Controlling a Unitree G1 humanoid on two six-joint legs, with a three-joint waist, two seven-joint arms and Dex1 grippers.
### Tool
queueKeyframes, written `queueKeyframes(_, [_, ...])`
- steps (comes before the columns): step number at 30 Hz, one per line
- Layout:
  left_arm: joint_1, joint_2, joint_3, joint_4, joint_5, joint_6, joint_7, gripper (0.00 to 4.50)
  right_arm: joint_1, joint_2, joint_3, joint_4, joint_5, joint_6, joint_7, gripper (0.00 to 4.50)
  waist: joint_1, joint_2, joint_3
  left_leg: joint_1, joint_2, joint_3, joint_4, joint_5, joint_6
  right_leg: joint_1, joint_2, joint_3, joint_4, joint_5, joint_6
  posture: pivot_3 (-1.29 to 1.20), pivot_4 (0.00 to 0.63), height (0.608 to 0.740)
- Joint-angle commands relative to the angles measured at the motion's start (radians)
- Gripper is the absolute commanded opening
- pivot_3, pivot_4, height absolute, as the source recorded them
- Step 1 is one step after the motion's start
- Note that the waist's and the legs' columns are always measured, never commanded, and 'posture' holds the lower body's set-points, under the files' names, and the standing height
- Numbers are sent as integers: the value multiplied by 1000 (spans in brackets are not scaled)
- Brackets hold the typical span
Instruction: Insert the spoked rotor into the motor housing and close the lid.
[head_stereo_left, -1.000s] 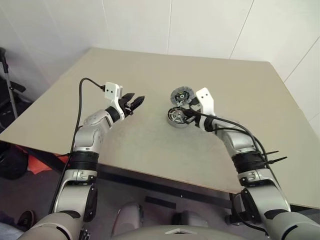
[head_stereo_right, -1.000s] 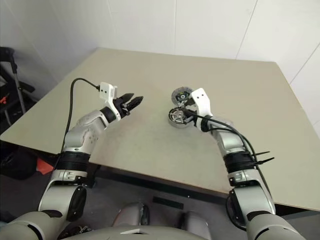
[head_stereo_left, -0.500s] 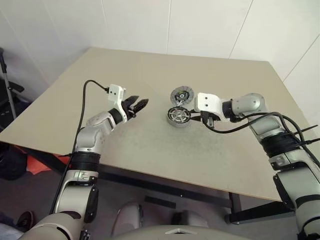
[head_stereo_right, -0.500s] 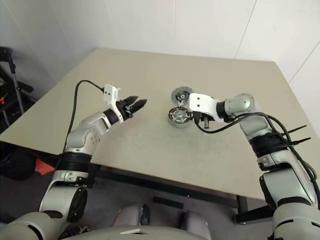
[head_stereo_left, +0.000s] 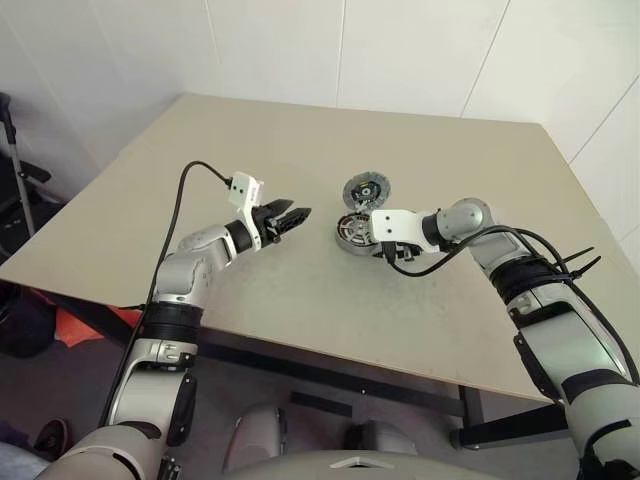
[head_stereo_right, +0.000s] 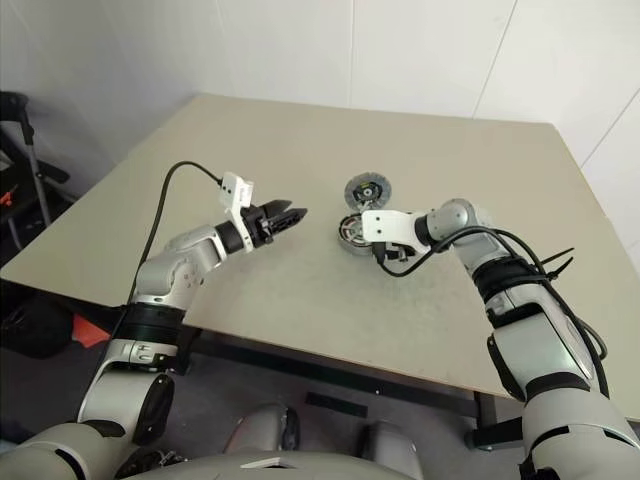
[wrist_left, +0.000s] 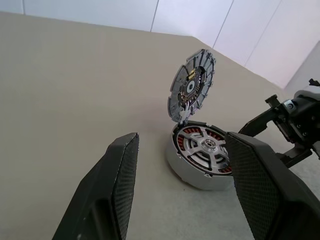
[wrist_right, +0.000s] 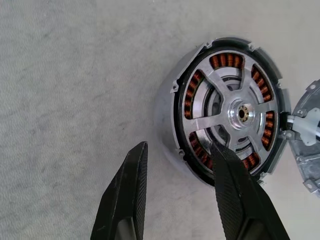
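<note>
The motor housing (head_stereo_left: 351, 232), a squat silver ring with copper windings, stands near the middle of the table. The spoked rotor (wrist_right: 235, 112) sits inside it, silvery spoked face up. The lid (head_stereo_left: 364, 189) stands tilted up at the housing's far edge, blue and yellow marks showing. My right gripper (wrist_right: 179, 146) hovers open just over the housing's near right side, pointing down, one finger (wrist_right: 232, 190) over the rim and the other finger (wrist_right: 127, 195) outside. My left gripper (head_stereo_left: 298, 216) is open and empty, level, a short way left of the housing and pointing at it.
The beige table (head_stereo_left: 300, 300) has its front edge close below both arms and a white wall behind it. A black cable (head_stereo_left: 185, 190) loops up from my left wrist. A dark stand (head_stereo_left: 18, 180) and red item (head_stereo_left: 75, 325) sit off the table's left.
My right gripper has gone from shut to open at the housing, its wrist rolling over and the elbow swinging out right. My left gripper has drifted right toward the housing.
</note>
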Motion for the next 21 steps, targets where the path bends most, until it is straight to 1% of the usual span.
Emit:
queueKeyframes(1, [-21, 4, 3, -38, -16, -2, -10, 2910, -43, -2, 3, 10, -10, -49, 28, 2189, 0, 0, 0, 0, 0, 0, 0, 0, 0, 0, 0, 0, 0, 0, 0, 0, 0, 740])
queueKeyframes(7, [-23, -2, 6, -27, -9, -12, 2, 2910, -76, 7, 33, 98, -54, -108, 57, 2189, -1, 0, 0, 0, 0, 0, 0, 0, 0, 0, 0, 0, 0, 0, 0, 0, 0, 740])
queueKeyframes(11, [-19, -3, 8, -29, -10, -14, 9, 2910, -121, 31, 57, 169, -100, -152, 30, 2189, -2, 0, 0, 1, 0, 0, 0, 0, 0, 1, 0, 0, 0, 0, 0, 0, 0, 740])
queueKeyframes(21, [-8, -2, 14, -33, -9, -19, 20, 2910, -218, 76, 130, 287, -212, -286, 24, 2189, -27, 0, 0, 2, 0, 0, 0, 0, 0, 1, 0, 0, 1, 0, 0, 0, 0, 740])
